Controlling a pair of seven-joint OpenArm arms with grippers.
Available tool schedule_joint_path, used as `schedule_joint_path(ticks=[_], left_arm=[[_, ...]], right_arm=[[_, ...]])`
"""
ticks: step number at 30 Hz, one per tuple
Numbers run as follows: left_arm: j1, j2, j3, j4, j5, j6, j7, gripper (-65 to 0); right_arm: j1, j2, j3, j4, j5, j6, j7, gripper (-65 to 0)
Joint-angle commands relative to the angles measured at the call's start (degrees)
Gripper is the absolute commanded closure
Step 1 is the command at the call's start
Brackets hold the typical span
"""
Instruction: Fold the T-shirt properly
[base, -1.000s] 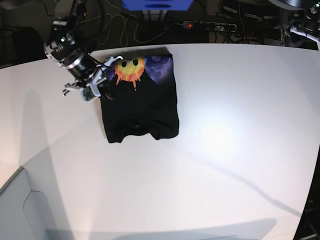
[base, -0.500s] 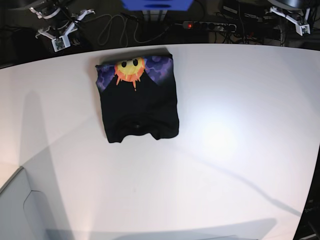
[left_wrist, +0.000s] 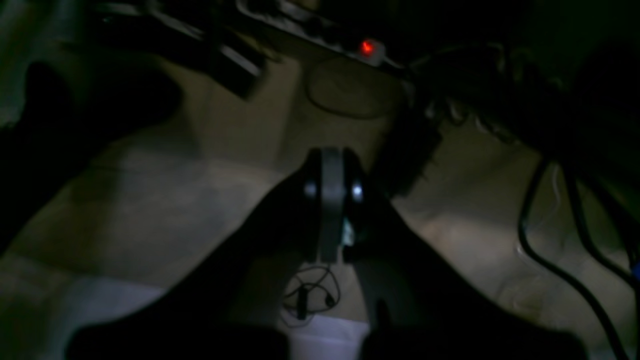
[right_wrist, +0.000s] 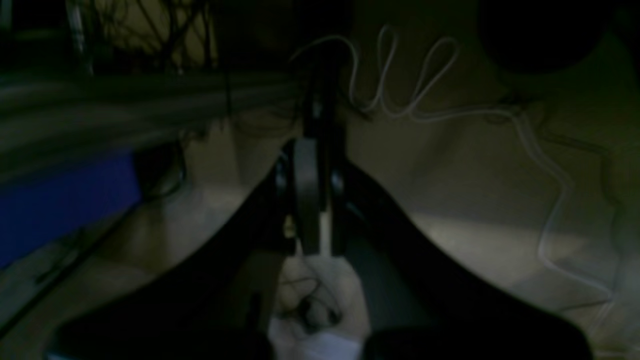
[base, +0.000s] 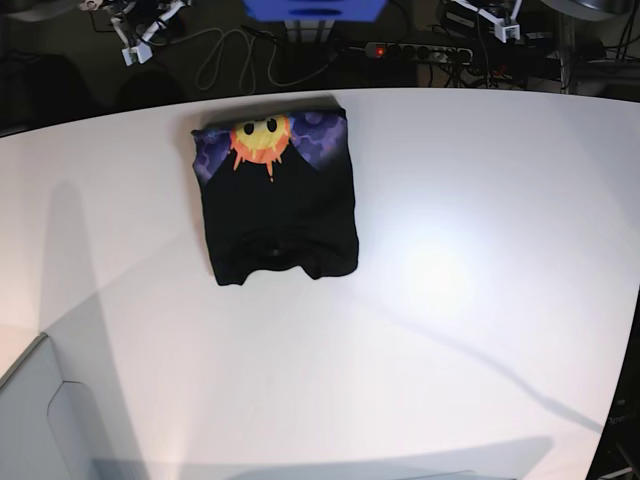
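The T-shirt (base: 275, 195) lay folded on the counter (base: 450, 300), toward its far edge and left of centre in the base view. Behind the counter ran a power strip (base: 415, 50) among cables. The right tool (base: 135, 40) and left tool (base: 500, 20) hung beyond the far edge, well apart from the T-shirt.

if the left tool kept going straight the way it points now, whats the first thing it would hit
Probably the power strip with its red light, or the dark cables beside it. The left tool, closed and empty, points past the table edge at that clutter, not at the T-shirt. Depth is unclear in the dim wrist view.
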Motion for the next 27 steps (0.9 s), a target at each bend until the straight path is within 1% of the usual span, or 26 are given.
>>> schedule_joint_path(ticks=[1,3,4,5,6,7,9,10,11,13,14,16,17,18,19,20,21,27], left_arm=[[-0.65,-1.11,1.04,-2.85,1.10,-0.11,-2.47,0.0],[-3.46,-2.43,3.41,-9.45,3.21,-0.11,-5.73,0.0],[-5.31,-2.95,4.82,-13.23,4.18,-0.11,-7.31,0.0],[-6.98,-3.13,6.14,-17.01,5.06,-0.11,-8.63,0.0],[-8.83,-3.39,7.37,-21.14,5.85,-0.11,-10.12,0.0],[-10.85,-4.10,8.69,-25.10,6.56,-0.03,-11.62,0.0],[-13.75,-4.27,11.15,-30.72,7.35,-0.03,-13.82,0.0],[-14.98,-4.19,12.56,-32.57,7.43,-0.03,-14.69,0.0],[-15.77,-4.10,13.96,-33.45,7.43,-0.03,-15.31,0.0],[-16.74,-2.69,16.25,-33.89,7.43,0.06,-16.28,0.0],[-16.74,-2.08,17.48,-33.71,7.52,1.03,-16.28,0.0],[-17.00,-1.64,19.06,-33.71,7.26,4.63,-16.28,0.0],[-17.35,-1.46,19.85,-33.71,7.17,6.92,-16.37,0.0],[-17.44,-1.46,20.47,-33.80,7.17,7.89,-16.37,0.0],[-17.53,-1.37,21.17,-33.89,7.17,8.77,-16.37,0.0],[-17.70,-1.37,21.96,-33.97,7.17,8.77,-16.37,0.0],[-17.79,-1.37,22.49,-34.06,7.17,9.03,-16.37,0.0],[-18.06,-1.46,22.75,-34.15,7.17,9.29,-16.37,0.0]], right_arm=[[0.69,0.84,-2.49,-3.17,-0.13,0.75,2.94,-0.4],[2.54,1.46,-6.27,-8.79,-2.06,0.48,7.60,-0.4],[3.24,1.54,-7.41,-11.08,-2.85,-0.48,9.71,-0.4],[3.86,1.72,-8.56,-13.19,-3.82,-2.59,11.55,-0.4],[4.38,1.72,-9.08,-15.12,-4.79,-5.93,13.31,-0.4],[4.91,1.63,-9.61,-16.97,-5.67,-10.42,15.16,-0.4],[5.88,1.46,-10.84,-19.17,-6.90,-19.82,16.91,-0.4],[6.23,1.37,-12.42,-19.87,-7.25,-25.01,17.09,-0.4],[6.58,1.10,-14.18,-20.48,-7.25,-29.14,17.09,-0.4],[7.46,0.31,-17.79,-21.89,-7.42,-37.49,17.44,-0.4],[7.99,0.05,-19.28,-22.77,-7.25,-41.80,17.53,-0.4],[9.22,-1.27,-21.83,-24.79,-7.16,-49.10,17.53,-0.4],[9.75,-2.06,-22.97,-26.11,-7.16,-52.35,17.53,-0.4],[10.28,-2.76,-23.85,-27.08,-7.16,-54.73,17.53,-0.4],[10.63,-3.55,-24.64,-28.05,-7.16,-56.75,17.53,-0.4],[11.15,-4.26,-25.35,-29.01,-7.34,-58.42,17.53,-0.4],[11.59,-4.96,-25.79,-30.07,-7.34,-59.21,17.53,-0.4],[16.34,-7.95,-26.67,-38.42,-7.42,-59.47,17.53,-0.4]])
